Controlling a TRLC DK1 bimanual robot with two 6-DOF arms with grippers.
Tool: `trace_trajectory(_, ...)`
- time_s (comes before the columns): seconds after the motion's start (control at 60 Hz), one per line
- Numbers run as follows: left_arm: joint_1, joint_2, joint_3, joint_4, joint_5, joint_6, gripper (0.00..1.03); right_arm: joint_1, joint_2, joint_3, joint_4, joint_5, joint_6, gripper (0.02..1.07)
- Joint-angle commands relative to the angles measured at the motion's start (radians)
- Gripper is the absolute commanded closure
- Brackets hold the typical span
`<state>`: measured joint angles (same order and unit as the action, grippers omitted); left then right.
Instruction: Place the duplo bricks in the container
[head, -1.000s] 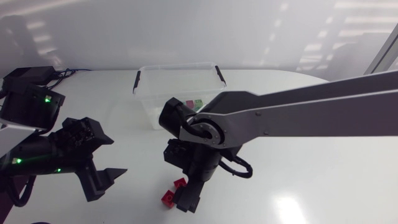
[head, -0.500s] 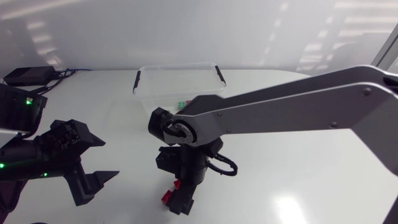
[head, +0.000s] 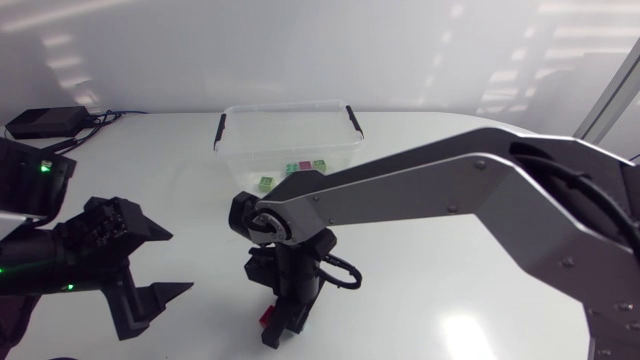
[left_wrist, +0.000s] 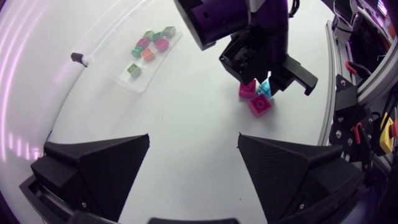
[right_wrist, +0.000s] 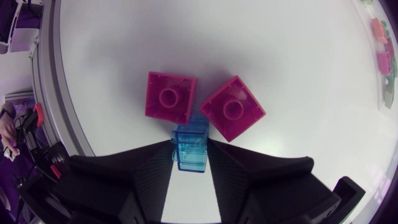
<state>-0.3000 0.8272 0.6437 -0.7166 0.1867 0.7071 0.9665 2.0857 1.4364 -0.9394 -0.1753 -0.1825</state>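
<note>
1. Edges: three loose bricks lie near the edge of the table (head: 480, 250). In the right wrist view the table's rim curves past just beside them.
2. Open room: bare table runs from these bricks to the container (head: 286, 108), which stands well apart toward the far side. There is more bare table between the bricks and the left hand (head: 178, 262).
3. The right arm (head: 430, 190) enters from the right and reaches past the middle. The right hand (right_wrist: 189, 144) points down at the bricks. Its fingers stand narrowly apart and press on two opposite sides of the blue brick (right_wrist: 191, 152), which rests on the table.
4. The left hand's fingers are spread wide and hold nothing. It hangs over bare table, facing the bricks.
5. Look: the blue brick is translucent and pale. The two magenta bricks (right_wrist: 171, 96) (right_wrist: 232, 107) are square and upside down, each showing one central tube in its hollow underside. They sit just ahead of the blue one and are turned at an angle to each other. Whether they touch it cannot be told.
6. The container is clear and rectangular, has no lid, and has two black handles (head: 219, 132) (head: 352, 118).
7. Count: one container and three bricks outside it (one blue, two magenta). About eight small bricks (left_wrist: 161, 43) lie inside, in green, pink and orange; the exact number is uncertain.
</note>
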Motion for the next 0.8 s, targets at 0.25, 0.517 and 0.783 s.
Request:
trace_trajectory(0.25, -0.327, 0.286, -0.038, 0.161, -0.02, -0.232, 0.04, -0.161, -0.217, 0.016, -0.055, 0.005, 0.021, 0.86)
trace_trajectory(0.517, -0.401, 0.544, -0.003, 0.269, -0.079, -0.342, 0.04, -0.308, -0.302, 0.193, -0.119, -0.006, 0.029, 0.86)
trace_trajectory(0.783, -0.422, 0.595, 0.016, 0.276, -0.081, -0.376, 0.04, -0.356, -0.254, 0.389, -0.065, -0.012, 0.06, 0.86)
